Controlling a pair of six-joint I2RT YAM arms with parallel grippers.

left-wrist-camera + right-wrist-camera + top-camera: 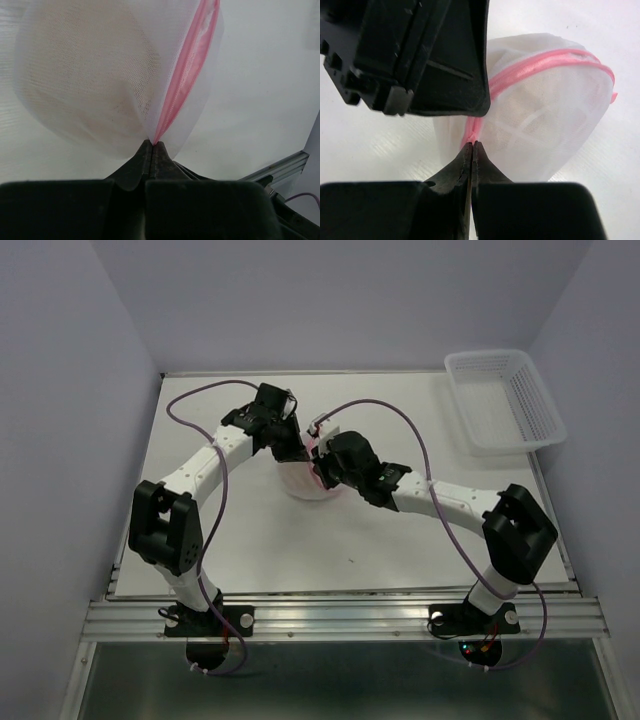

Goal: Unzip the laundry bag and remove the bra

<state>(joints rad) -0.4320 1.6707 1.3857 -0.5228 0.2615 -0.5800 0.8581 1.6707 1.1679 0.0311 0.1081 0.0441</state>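
Open table (350, 540) front, laundry bag (303, 486) hemmed in (basket (505, 400) far right)

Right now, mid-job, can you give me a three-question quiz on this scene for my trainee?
1. True or false: the left gripper hangs open above the mesh bag.
2. Where is the bra? A in the basket; B inside the bag; C loose on the table.
3. Fill in: the right gripper pinches the bag at its pink ____.

Key: 1 false, it is shut on the bag's edge; 2 B, it shows through the mesh; 3 zipper.
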